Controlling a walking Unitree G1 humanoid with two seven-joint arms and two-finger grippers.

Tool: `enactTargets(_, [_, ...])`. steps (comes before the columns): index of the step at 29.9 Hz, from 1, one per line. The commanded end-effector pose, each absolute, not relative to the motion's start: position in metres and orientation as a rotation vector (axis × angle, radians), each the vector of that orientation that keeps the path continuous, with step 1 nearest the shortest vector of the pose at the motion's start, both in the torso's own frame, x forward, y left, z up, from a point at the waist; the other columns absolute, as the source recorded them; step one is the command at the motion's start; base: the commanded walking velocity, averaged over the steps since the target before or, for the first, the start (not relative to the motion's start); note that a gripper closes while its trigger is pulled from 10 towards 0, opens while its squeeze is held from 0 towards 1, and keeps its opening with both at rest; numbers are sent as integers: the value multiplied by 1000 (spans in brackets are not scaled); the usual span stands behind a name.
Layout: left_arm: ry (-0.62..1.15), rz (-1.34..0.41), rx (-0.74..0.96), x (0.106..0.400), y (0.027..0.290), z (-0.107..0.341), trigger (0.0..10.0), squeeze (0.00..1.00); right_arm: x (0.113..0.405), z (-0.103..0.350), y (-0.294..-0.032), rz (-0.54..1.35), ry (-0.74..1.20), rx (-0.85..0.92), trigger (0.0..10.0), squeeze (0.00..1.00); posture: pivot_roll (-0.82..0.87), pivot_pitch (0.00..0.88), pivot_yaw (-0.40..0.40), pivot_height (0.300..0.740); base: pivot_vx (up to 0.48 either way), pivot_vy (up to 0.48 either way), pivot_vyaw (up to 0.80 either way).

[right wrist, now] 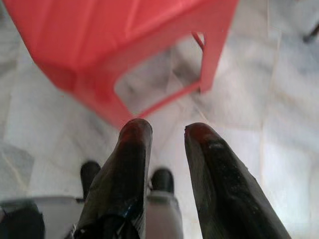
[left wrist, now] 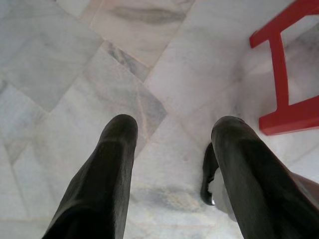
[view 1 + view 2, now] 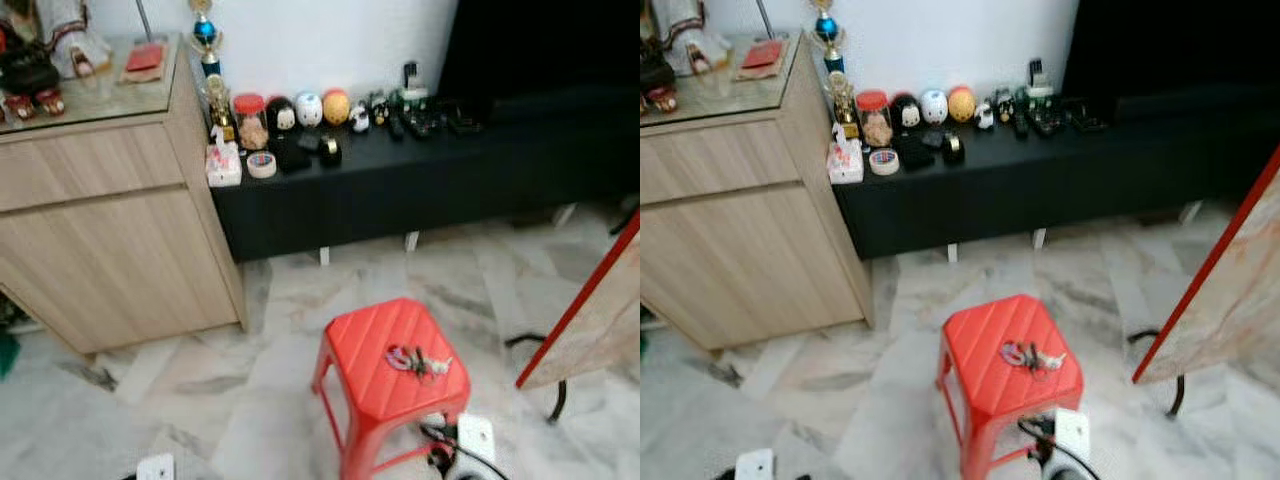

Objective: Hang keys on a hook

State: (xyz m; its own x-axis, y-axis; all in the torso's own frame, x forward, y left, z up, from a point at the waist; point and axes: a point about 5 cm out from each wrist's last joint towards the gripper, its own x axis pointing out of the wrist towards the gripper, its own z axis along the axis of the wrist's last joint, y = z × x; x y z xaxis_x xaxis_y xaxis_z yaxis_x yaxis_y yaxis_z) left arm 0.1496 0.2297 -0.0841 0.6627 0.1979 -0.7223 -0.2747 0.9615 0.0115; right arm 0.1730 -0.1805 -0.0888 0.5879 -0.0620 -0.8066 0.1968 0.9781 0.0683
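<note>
While both arms hang low beside the body, neither gripper is at work on anything. The left gripper (image 2: 172, 144) points down at the marble floor (image 2: 75, 64), its two fingers spread apart with bare tile between them; a red leg of the stool (image 2: 281, 79) stands off beyond its fingertips to one side. The right gripper (image 1: 167, 149) also hangs over the floor with a narrower gap between its fingers and nothing held, and the stool fills the space just past its fingertips, so this arm seems the handier one for a reach.

The keys (image 3: 418, 361) lie in a small bunch on the stool's seat, toward its right edge, well above and ahead of both pairs of fingers. They appear to carry a reddish tag, though the bunch is too small and soft to say more. They sit loose and flat, so picking them up will probably call for a pinch from above.

Farther on stand a wooden cabinet (image 3: 110, 230) and a low black bench (image 3: 400, 175) against the wall, the bench crowded with small ornaments, a jar and a roll of tape (image 3: 262, 164). No hook can be made out from here, so finding one likely comes after the pickup.
</note>
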Motion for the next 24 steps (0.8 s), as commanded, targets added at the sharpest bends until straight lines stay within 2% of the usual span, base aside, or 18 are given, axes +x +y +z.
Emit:
enactTargets(1, [821,264,-93,145,230,-86,10000,0,179,-86,-180,-152,915,155,10000,0,91,36,-1,740,0,0,0])
enactTargets(9, [803,268,-107,146,232,-85,10000,0,179,-86,-180,-153,912,158,10000,0,90,36,0,740,0,0,0])
enactTargets(19, [791,265,-109,148,231,-84,10000,0,180,-85,-180,-135,898,132,10000,0,90,36,0,740,306,0,0])
enactTargets(24, [789,260,-107,149,229,-84,10000,0,179,-86,-180,-152,896,153,10000,0,89,33,1,740,348,0,359])
